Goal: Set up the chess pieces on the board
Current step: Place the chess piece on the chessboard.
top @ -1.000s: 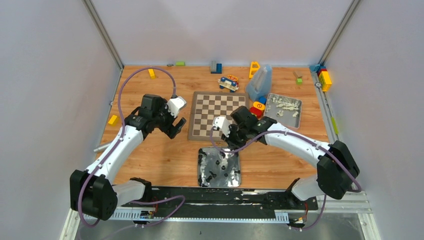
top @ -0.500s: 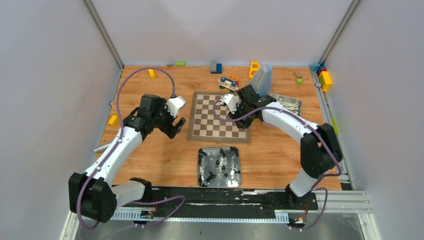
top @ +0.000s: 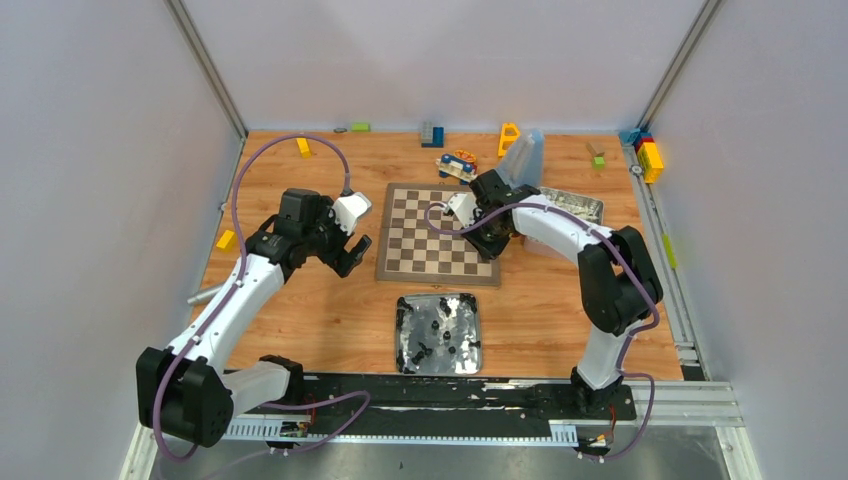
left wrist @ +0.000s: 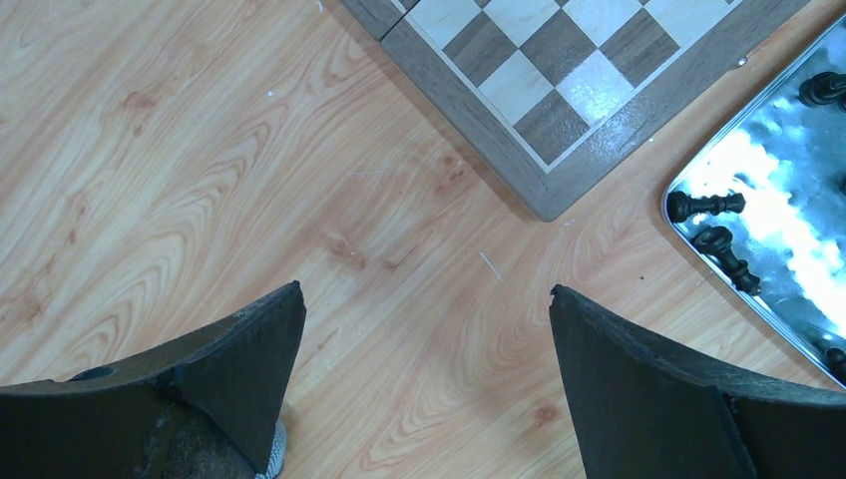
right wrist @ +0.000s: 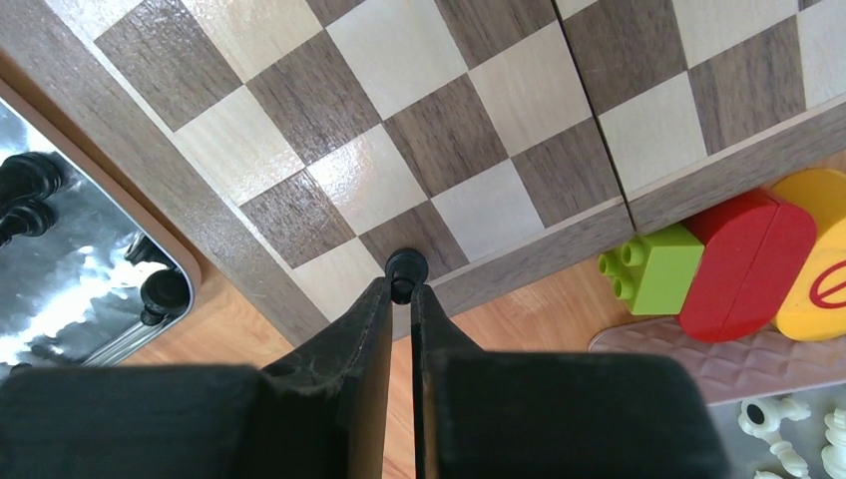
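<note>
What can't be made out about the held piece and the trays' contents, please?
- Type of the black piece: in the right wrist view, the right hand hides all but its top.
- Piece count in the near tray: the top view is too small and glary, and the left wrist view cuts it off.
- Contents of the far tray: in the top view, the right arm covers much of it.

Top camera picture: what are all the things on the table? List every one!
chessboard: one, brown and cream, middle of the table.
near tray: one, silver, in front of the board.
black chess pieces: several, lying in the near tray.
held chess piece: one, black, over the board's edge squares.
far tray: one, silver, right of the board.
white chess pieces: several, in the far tray.
toy blocks: many, mixed colours, around the table's edges.
toy car: one, blue and orange, behind the board.
see-through container: one, pale blue, by the board's far right corner.
left gripper: open, left of the board.
right gripper: shut on the held chess piece.
</note>
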You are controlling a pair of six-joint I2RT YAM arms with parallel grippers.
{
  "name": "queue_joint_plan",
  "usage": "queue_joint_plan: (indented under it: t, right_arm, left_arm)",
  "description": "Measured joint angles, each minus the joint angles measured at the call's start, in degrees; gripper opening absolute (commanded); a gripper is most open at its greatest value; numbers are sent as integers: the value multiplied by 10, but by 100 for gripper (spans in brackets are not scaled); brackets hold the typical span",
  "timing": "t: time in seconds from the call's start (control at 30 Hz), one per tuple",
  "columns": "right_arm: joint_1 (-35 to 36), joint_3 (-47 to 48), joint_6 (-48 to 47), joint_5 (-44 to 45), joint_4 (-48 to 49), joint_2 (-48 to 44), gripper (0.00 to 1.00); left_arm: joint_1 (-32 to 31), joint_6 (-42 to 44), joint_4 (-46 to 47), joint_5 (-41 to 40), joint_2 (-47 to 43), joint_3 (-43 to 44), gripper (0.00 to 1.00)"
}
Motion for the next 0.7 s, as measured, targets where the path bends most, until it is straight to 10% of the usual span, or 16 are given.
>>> queue_joint_plan:
  t: [0.33,0.7]
  right_arm:
    - [-1,16,0,0,-3,18,5]
    - [-1,16,6,0,-3,19,50]
  left_arm:
    - [0,0,0,0,0,0,100]
    - [0,0,0,0,-3,0,100]
